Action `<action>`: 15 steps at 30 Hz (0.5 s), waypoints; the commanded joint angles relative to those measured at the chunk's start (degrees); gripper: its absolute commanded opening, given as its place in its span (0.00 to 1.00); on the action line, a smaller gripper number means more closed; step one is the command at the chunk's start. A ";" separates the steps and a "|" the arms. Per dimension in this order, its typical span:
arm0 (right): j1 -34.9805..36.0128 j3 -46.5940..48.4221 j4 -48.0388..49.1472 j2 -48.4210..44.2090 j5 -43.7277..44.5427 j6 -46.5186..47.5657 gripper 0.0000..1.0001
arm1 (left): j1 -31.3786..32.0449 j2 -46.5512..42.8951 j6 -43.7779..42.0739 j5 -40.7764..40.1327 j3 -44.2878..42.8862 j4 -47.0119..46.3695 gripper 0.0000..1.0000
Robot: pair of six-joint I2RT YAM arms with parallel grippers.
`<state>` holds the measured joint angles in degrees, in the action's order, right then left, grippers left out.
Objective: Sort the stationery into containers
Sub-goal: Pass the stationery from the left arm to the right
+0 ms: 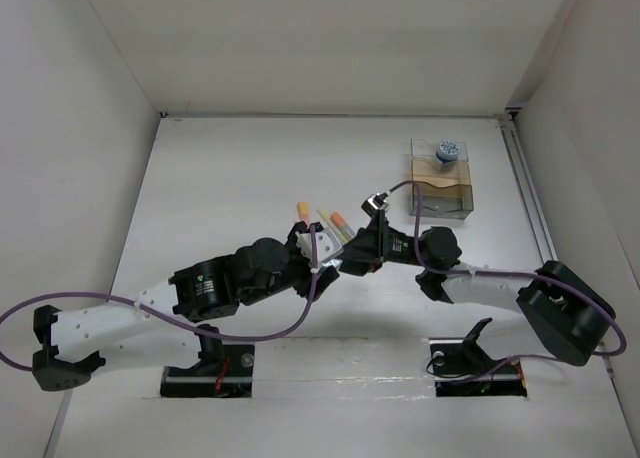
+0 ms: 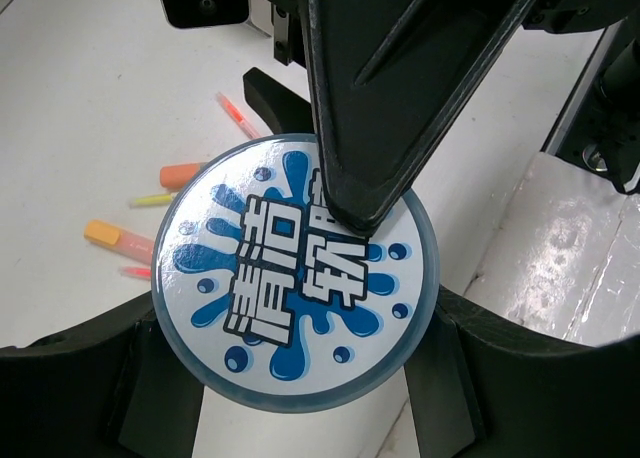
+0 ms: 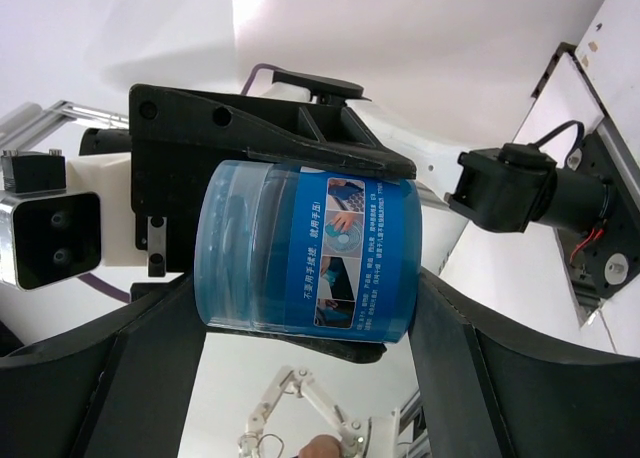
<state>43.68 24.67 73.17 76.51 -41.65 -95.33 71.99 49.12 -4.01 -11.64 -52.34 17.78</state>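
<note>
A round blue tub (image 2: 260, 308) with a blue-and-white splash lid hangs above the table between both grippers. My left gripper (image 2: 300, 378) is shut on its sides. In the left wrist view a black finger (image 2: 370, 128) of the right gripper presses on the lid. My right gripper (image 3: 308, 283) spans the tub (image 3: 300, 248) end to end, both fingers touching it. From above, the two grippers (image 1: 322, 261) (image 1: 352, 250) meet mid-table and hide the tub. Orange-capped pens (image 1: 303, 210) (image 1: 340, 221) lie just beyond them. The clear organizer (image 1: 440, 193) at the back right holds a second tub (image 1: 447, 151).
Loose on the table below the tub lie an orange marker (image 2: 182, 174), a yellow-capped pen (image 2: 118, 240) and a slim pink pen (image 2: 238, 115). White walls enclose the table on three sides. Purple cables (image 1: 260, 333) loop off both arms near their bases.
</note>
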 commanded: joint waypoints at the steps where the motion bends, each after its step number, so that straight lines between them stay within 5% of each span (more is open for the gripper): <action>1: 3.08 3.20 30.28 -1.36 -5.90 -1.44 0.11 | 0.00 0.97 -0.12 0.65 -2.68 -12.24 0.00; 3: 3.08 3.20 30.28 -0.23 -6.43 -1.44 0.32 | 0.00 0.97 -0.12 1.53 -2.68 -12.24 0.00; 4: 3.08 3.20 30.28 0.65 -6.43 -1.44 0.65 | 0.00 0.97 -0.12 2.05 -2.68 -12.24 0.00; 6: 3.08 3.20 30.28 1.35 -7.04 -0.91 0.74 | 0.00 0.28 -0.64 2.67 -2.68 -12.24 0.00; 8: 3.08 3.20 30.28 1.89 -7.04 -0.30 1.00 | 0.00 -0.25 -0.65 3.29 -2.68 -11.72 0.00; 12: 3.08 5.04 20.12 0.93 -9.32 7.59 1.00 | 0.00 -0.26 -1.26 2.77 -3.39 -9.27 0.00; 15: 3.08 6.97 -3.40 -3.90 -9.25 23.09 1.00 | 0.00 1.49 -1.87 2.76 -4.52 -6.19 0.00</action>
<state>46.15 28.40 71.18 76.53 -47.68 -86.30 72.05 49.95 -4.75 -8.47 -52.77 15.31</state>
